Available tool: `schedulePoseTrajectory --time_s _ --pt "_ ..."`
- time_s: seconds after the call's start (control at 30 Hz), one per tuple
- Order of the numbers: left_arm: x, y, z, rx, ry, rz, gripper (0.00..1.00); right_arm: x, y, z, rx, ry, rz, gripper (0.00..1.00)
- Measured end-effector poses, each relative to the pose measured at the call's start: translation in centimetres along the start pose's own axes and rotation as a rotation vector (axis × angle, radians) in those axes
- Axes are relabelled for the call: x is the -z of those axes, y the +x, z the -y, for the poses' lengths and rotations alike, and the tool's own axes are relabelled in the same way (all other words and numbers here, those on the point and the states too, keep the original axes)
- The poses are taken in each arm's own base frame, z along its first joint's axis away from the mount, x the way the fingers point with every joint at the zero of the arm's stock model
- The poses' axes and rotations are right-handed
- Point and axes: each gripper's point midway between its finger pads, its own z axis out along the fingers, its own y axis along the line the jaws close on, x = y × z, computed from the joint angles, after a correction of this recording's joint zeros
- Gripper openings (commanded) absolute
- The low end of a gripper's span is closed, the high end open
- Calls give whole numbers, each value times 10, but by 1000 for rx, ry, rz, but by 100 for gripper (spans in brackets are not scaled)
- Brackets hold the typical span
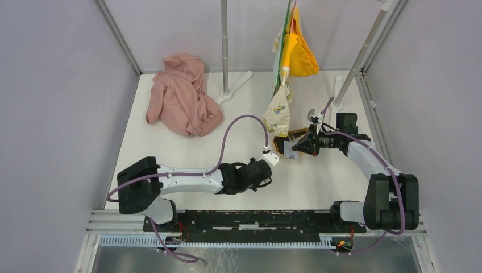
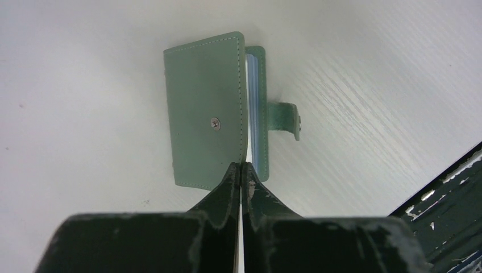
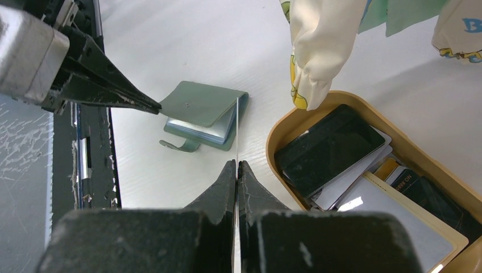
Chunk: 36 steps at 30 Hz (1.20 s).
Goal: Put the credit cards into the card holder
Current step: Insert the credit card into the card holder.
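The sage-green card holder [image 2: 204,108] lies on the white table with pale blue slots showing under its raised cover [image 3: 199,102]. My left gripper [image 2: 240,169] is shut on the near edge of that cover and holds it lifted; its fingertips [image 3: 149,104] show at the cover's corner in the right wrist view. My right gripper [image 3: 236,165] is shut on a thin pale credit card [image 3: 237,128], seen edge-on and pointing at the holder's open side. More credit cards, black [image 3: 327,148] and pale [image 3: 355,176], lie in the light-wood tray [image 3: 277,133].
A cream cloth [image 3: 318,51] hangs just over the tray's far rim, below yellow and green hanging items [image 1: 298,51]. A pink garment [image 1: 182,96] lies at the back left beside an upright pole [image 1: 225,51]. A black rail [image 1: 256,219] runs along the near edge.
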Motion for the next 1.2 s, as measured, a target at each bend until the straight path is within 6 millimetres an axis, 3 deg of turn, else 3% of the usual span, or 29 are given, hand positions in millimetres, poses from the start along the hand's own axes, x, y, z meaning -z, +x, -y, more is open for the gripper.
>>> schedulePoseTrajectory --time_s 0.27,0.53,0.8,1.0,1.2 --pt "8 -13 -36 108 -23 43 2 -1 -3 -4 9 -22 11 0" --pt "24 -28 -83 391 42 147 2 -27 -7 -36 73 -155 7 0" --pt "15 -14 -97 630 169 141 2 -52 -3 -65 71 -256 -6 0" --pt "16 -6 -108 767 215 170 2 -61 -5 -57 51 -189 11 0" --pt "24 6 -110 825 206 191 2 -68 3 -54 -157 -85 81 0"
